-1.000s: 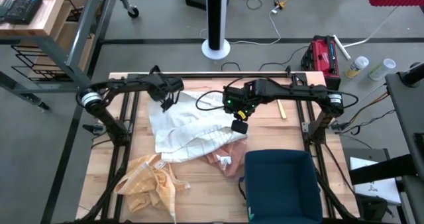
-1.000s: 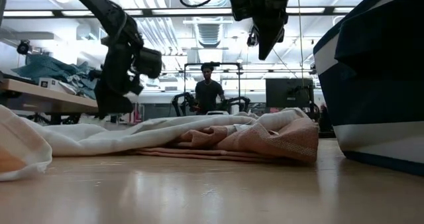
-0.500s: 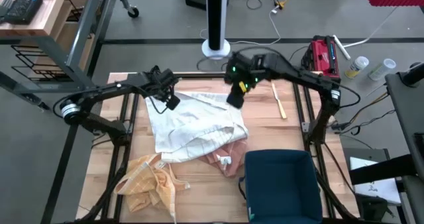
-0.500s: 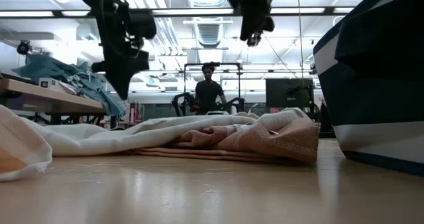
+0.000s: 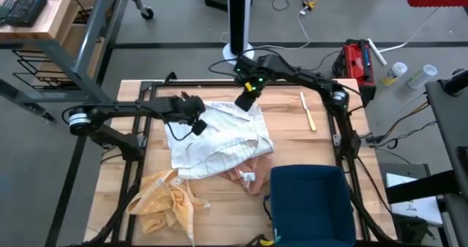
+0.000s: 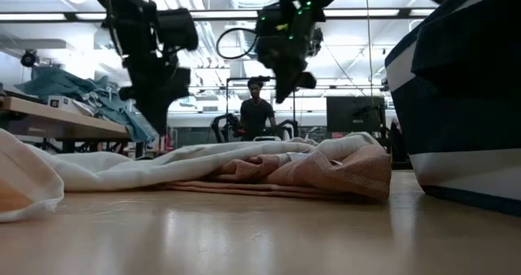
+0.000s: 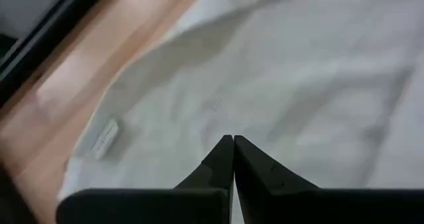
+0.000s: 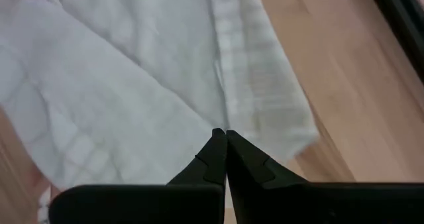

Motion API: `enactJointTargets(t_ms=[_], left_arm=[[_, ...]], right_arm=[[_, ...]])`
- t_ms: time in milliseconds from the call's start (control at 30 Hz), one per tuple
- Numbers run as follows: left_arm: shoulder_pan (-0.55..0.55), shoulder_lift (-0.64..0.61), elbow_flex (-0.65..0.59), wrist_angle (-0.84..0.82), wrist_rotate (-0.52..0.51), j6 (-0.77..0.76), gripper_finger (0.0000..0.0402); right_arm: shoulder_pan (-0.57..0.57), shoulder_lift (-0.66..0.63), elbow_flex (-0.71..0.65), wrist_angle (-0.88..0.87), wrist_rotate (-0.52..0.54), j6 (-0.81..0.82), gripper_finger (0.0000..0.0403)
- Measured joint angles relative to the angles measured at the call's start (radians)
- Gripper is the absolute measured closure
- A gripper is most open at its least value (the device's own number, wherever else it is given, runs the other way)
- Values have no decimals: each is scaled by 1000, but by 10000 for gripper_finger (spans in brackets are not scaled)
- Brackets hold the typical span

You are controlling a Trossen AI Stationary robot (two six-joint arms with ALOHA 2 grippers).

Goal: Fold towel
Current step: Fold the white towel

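2 pincers, left (image 5: 196,127) and right (image 5: 243,101), fingertips together, hover over the rumpled white towel (image 5: 219,141); next, open and grasp its 12 o'clock corners.

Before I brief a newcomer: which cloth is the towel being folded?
On the wooden table, find the crumpled white towel with thin grid lines at centre back. It overlaps a pink cloth; the yellow checked cloth lies apart, nearer the front left.
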Motion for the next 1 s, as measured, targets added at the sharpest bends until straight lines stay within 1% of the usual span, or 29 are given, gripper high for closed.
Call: enactJointTargets(t_ms=[100, 167, 267, 367, 467, 600, 700, 767, 833, 933, 1000], left_arm=[[18, 22, -12, 15, -85, -2, 399], [40, 22, -15, 16, -137, -34, 401], [56, 18, -14, 27, -157, -28, 399], [53, 7, -20, 22, -149, -13, 396], [55, -8, -19, 23, -141, -13, 399], [53, -28, -4, 23, -139, 11, 399], [53, -42, 5, 24, -140, 35, 396], [52, -57, 5, 28, -138, 59, 396], [53, -66, 5, 39, -112, 103, 398], [52, -77, 0, 49, -87, 123, 400], [53, -78, -3, 92, -65, 145, 399]], right_arm=[[9, 55, 49, 57, 1, 46, 401], [20, 93, 85, 89, 2, 72, 401], [37, 147, 138, 90, 2, 108, 401], [52, 202, 203, 74, 21, 121, 401], [58, 249, 269, 33, 99, 153, 402], [60, 272, 258, 33, 166, 196, 402], [61, 284, 253, 21, 184, 224, 402], [69, 298, 254, 53, 183, 228, 402], [75, 311, 253, 41, 183, 233, 402], [94, 334, 253, 47, 180, 252, 403], [110, 351, 253, 43, 181, 275, 403]])
